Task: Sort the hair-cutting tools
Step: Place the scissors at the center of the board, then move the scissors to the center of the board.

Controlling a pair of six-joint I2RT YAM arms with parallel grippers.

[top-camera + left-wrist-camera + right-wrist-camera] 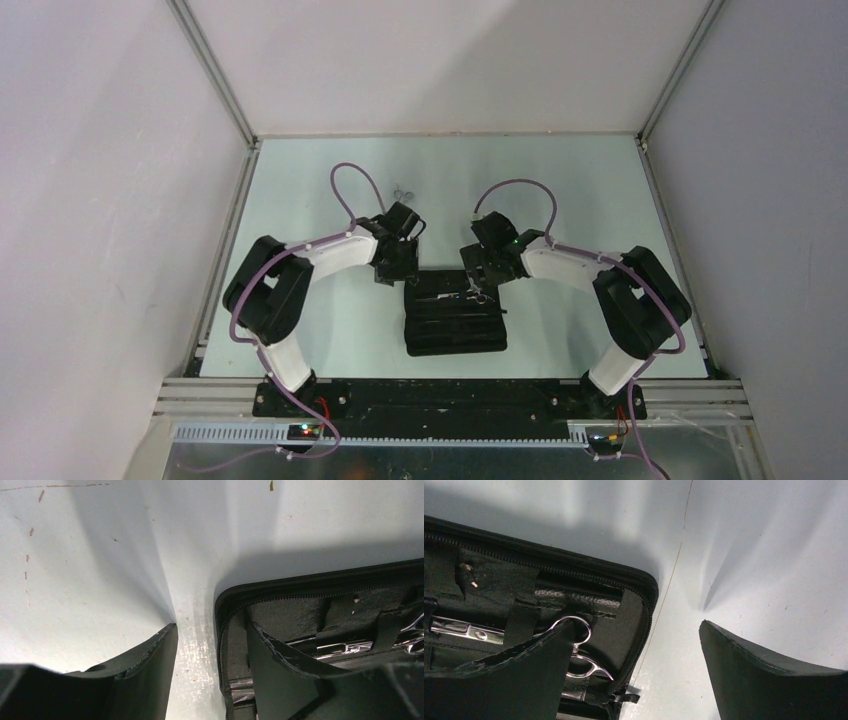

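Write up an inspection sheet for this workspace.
Surface: pale table, faint scuffs.
Job's things: scissors strapped inside open black case; small metal item, likely scissors, on the table's far side.
Clutter: nothing seen.
Grippers: left gripper and right gripper, jaws open, each straddling a case edge.
Cables: purple cables, one loop near each gripper.
Surroundings: white walls, metal frame rails.
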